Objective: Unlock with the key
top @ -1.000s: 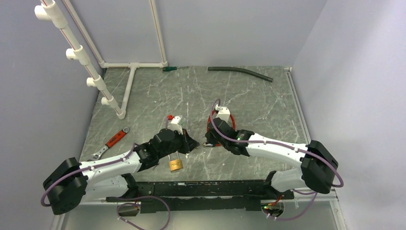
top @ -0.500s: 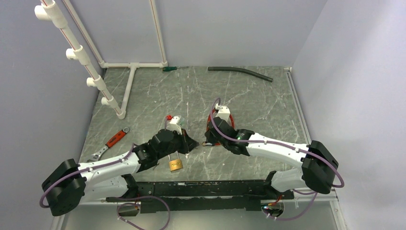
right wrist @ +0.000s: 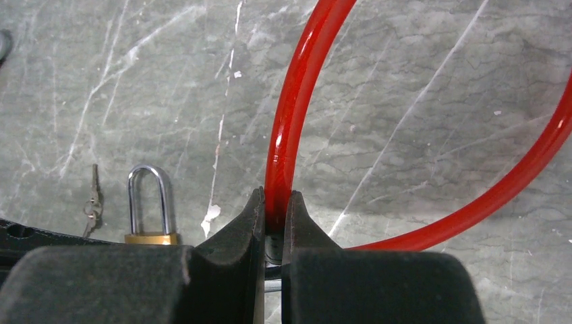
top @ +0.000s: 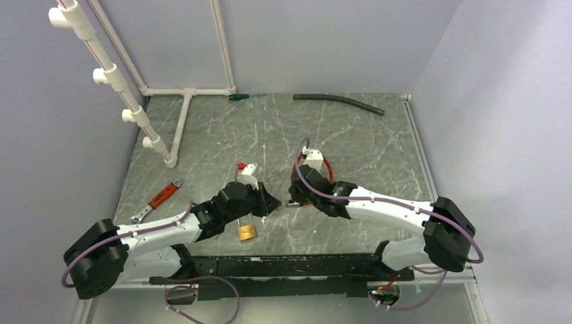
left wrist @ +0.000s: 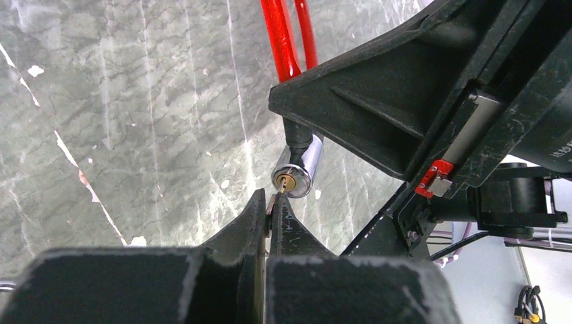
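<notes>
On the left, the left gripper is pressed together on the key. Only the key's thin tip shows beyond the fingertips, and it is aimed at the brass keyway in the face of the lock cylinder. Whether the tip has entered the keyway cannot be told. The key is judged light, stiff and smooth, so it is best pinched flat across its head; otherwise it may pivot between the pads when a twist is applied. The chromed cylinder is judged hard and slippery, a poor place for a grip. It is held off the table, near its middle, between the two grippers. To the right, the right gripper is closed on the red cable just behind the cylinder. The cable is judged springy and plastic-coated, so a hold this close to the cylinder is judged necessary to resist push and turn. A brass padlock lies apart on the table.
</notes>
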Tool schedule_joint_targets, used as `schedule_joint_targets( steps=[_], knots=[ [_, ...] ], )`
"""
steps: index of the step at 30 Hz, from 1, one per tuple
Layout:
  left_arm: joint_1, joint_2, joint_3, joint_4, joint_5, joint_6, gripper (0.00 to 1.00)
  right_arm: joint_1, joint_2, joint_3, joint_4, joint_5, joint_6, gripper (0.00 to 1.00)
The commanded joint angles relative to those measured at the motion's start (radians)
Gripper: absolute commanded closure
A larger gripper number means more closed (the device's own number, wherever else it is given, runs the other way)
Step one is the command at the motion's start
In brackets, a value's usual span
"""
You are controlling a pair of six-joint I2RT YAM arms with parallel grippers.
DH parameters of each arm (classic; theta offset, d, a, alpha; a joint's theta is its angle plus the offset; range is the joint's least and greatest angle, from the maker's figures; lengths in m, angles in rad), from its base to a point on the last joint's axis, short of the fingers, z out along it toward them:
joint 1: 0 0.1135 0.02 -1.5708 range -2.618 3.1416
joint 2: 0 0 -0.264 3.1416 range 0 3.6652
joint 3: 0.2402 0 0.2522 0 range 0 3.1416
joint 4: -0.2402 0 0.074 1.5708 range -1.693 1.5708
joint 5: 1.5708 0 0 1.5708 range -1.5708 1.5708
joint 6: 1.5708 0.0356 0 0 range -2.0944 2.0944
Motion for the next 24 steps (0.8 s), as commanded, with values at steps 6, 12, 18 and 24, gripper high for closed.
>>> schedule_joint_targets(
  steps=[6,12,18,24],
  knots=[
    [0.000,0.063,0.039,0.047,0.016,0.013,1.00,0.009,0.011,0.058,0.097,-0.030,0.065,1.00],
    [0.000,0.022,0.038,0.044,0.015,0.003,1.00,0.008,-0.021,0.008,0.112,0.003,0.134,1.00],
    [0.001,-0.015,0.004,0.072,-0.013,-0.002,1.00,0.008,-0.054,0.017,0.110,0.024,0.159,1.00],
    [0.000,0.002,-0.032,0.131,-0.026,0.006,1.00,0.005,0.014,0.105,0.013,0.033,0.236,1.00]
  ],
)
